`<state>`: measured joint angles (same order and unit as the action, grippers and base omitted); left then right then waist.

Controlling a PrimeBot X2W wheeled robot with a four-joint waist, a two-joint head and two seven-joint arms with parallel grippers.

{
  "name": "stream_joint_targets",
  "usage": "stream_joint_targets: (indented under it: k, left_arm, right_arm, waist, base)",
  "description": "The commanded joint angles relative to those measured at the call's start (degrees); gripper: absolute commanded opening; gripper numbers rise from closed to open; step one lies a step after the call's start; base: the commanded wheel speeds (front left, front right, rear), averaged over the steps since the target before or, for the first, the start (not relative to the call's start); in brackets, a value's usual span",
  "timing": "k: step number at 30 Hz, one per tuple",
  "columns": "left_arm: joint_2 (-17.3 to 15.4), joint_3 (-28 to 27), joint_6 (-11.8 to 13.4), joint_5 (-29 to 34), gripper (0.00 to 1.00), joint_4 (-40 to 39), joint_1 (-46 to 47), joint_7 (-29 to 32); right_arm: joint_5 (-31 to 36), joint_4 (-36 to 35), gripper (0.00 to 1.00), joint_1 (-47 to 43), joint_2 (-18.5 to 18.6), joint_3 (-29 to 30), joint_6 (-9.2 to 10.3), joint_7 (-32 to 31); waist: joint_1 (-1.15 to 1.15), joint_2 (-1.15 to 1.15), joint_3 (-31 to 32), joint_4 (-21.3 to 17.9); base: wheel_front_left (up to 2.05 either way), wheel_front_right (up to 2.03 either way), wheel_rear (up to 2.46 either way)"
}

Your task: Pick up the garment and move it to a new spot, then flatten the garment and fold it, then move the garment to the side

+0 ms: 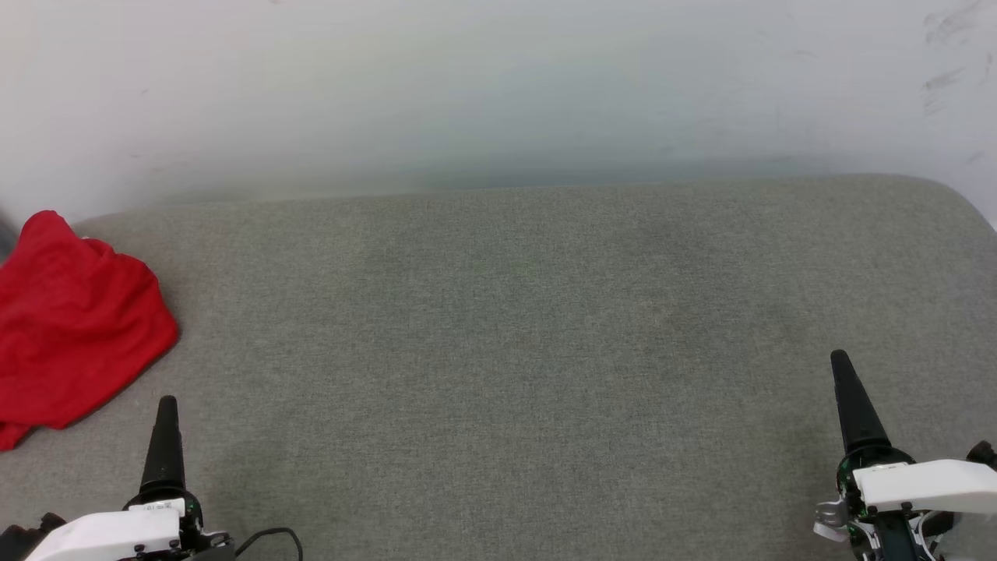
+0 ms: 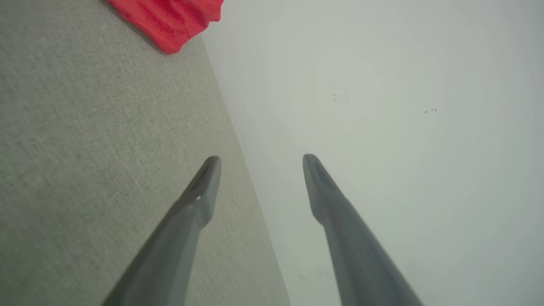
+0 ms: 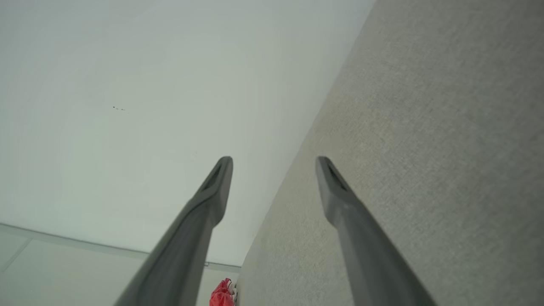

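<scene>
Red jersey shirt (image 1: 74, 327) sits crumpled in a heap at the far left edge of the grey fabric-covered counter (image 1: 506, 351), partly cut off by the head view's edge. The left hand (image 2: 259, 160) hangs low at the near left, close to the heap but clear of it, fingers spread wide with nothing between them. Over on the near right, well apart from the shirt, the right hand (image 3: 274, 161) is spread too, empty. A pale wall (image 1: 498, 86) stands behind.

White wrist housings (image 1: 927, 483), long tapered black jaws, a thin black cable (image 1: 274, 533) by the left wrist.
</scene>
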<state>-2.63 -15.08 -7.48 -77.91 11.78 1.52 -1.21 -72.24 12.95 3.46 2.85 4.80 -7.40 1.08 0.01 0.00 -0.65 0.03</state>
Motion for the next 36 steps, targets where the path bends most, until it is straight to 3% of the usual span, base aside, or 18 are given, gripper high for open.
stream_joint_targets:
  k: [1, 12, 24, 30, 36]
  left_arm:
    - [-0.2, -1.1, 0.0, 2.2, 1.00, -1.6, 1.6, -0.6]
    - [-0.2, -2.7, 0.5, 16.5, 1.00, -10.5, 1.8, -2.8]
    - [-0.3, 7.3, 6.6, 34.7, 1.00, -20.2, -1.3, -5.0]
    - [-0.3, 11.6, 6.2, 41.9, 1.00, -20.9, -2.8, -6.1]
    - [-0.7, 14.7, 8.2, 49.7, 1.00, -20.5, -3.7, -7.0]
  right_arm:
    - [3.6, -2.0, 1.00, 1.6, 0.1, 0.1, -0.10, 0.7]
    - [23.8, -9.6, 1.00, 2.3, 0.1, -2.2, -0.11, 2.9]
    - [43.4, -15.5, 1.00, 2.7, 0.1, -5.7, -0.11, 5.1]
    - [50.9, -16.3, 1.00, 2.0, 0.1, -6.3, -0.12, 6.1]
    - [56.6, -15.5, 1.00, 1.2, 0.1, -6.2, -0.12, 7.1]
  waist:
    - [-0.01, 0.00, -0.1, 0.0]
    - [-0.01, 0.00, -0.6, 0.1]
    - [-0.01, 0.00, -0.9, -0.1]
    - [-0.01, 0.00, -0.8, -0.5]
    - [-0.01, 0.00, -0.9, -0.7]
  base:
    - [0.00, 0.00, 0.00]
    - [0.00, 0.00, 0.00]
    - [0.00, 0.00, 0.00]
    - [0.00, 0.00, 0.00]
    - [0.00, 0.00, 0.00]
